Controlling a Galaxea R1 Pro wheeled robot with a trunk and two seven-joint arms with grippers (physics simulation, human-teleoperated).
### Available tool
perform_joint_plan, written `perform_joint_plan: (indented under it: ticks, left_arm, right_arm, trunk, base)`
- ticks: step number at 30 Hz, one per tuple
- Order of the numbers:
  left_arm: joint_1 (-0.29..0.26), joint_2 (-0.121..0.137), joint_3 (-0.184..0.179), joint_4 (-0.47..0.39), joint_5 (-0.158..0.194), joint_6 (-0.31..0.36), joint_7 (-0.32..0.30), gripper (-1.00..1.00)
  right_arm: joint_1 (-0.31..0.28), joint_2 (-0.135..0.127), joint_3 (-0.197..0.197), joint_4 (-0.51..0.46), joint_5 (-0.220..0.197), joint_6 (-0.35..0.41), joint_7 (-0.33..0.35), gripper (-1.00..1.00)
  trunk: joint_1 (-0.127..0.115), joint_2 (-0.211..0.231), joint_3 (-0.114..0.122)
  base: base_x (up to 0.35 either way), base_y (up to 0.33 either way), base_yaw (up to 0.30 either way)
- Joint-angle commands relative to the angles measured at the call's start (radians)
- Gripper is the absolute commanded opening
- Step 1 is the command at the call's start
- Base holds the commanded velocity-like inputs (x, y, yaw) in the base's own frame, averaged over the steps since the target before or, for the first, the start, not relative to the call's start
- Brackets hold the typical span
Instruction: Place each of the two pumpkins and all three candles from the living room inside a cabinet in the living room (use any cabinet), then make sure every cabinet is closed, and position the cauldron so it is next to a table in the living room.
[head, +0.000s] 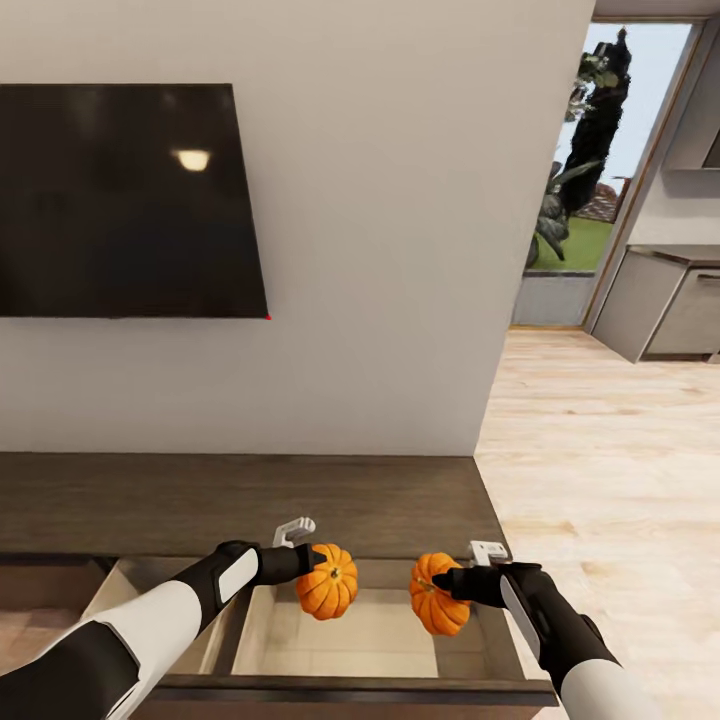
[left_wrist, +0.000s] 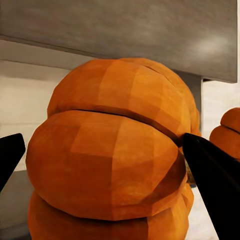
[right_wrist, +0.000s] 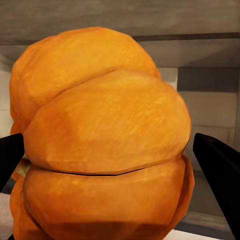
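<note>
We've got a bright orange ribbed left pumpkin gripped in our left gripper, right pumpkin gripped in our right gripper, both over the cabinet's open pale drawer.

open drawer free below both pumpkins (cabinet top behind), side walls close
</note>
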Motion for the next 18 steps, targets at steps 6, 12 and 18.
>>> perform_joint_plan:
  ticks: [6,12,18]
  left_arm:
    - [0.0,0.0,0.001,0.0,0.001,0.0,0.0,-1.0]
    - [0.0,-0.002,0.001,0.002,0.001,0.0,0.004,-1.0]
    - [0.0,-0.002,0.001,0.003,0.003,-0.001,0.007,-1.0]
  right_arm:
    - [0.0,-0.001,-0.001,0.001,-0.001,0.001,-0.001,-1.0]
    - [0.0,-0.001,0.0,0.0,0.001,0.0,-0.001,-1.0]
    - [0.0,0.0,0.0,0.0,0.004,0.0,-0.001,-1.0]
  trunk:
    - [0.023,-0.042,-0.019]
    - [0.046,-0.084,-0.038]
    - [0.069,-0.126,-0.056]
  base:
    - [0.0,0.0,0.0]
    - [0.0,0.0,0.0]
    - [0.0,0.0,0.0]
